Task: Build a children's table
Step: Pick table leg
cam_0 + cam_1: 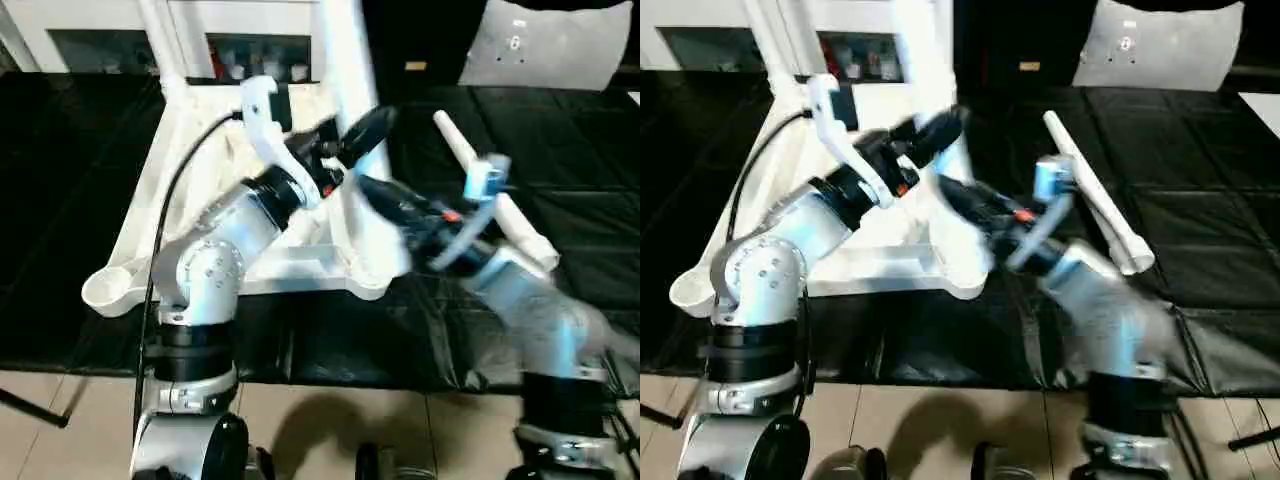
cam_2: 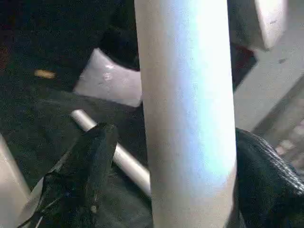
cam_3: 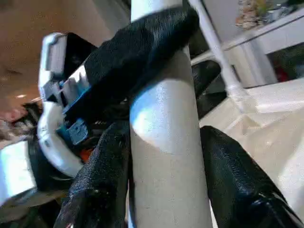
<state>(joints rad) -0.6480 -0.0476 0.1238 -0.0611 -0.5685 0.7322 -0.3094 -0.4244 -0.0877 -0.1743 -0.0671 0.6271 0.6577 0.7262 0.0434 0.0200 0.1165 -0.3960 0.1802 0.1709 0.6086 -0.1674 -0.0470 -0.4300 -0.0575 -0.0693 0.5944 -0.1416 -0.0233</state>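
**Both grippers on one upright leg at the near corner**

Nearest the robot, the right gripper (image 3: pixel 164 161) has its jaws set around the upright leg (image 1: pixel 345 90) — apparently holding it, though blur hides the contact. Just above, the left gripper (image 2: pixel 166 156) straddles the same leg with jaws wide, one finger (image 2: pixel 80 166) standing clear of the tube. The leg stands in the near right corner socket of the upturned tabletop (image 1: pixel 200 200), which lies on a black-covered table (image 1: pixel 70 200). A loose leg (image 1: pixel 500 200) lies beside it; further legs rise from the far corners. The step looks like seating this leg — next, a firm downward press, kept straight.
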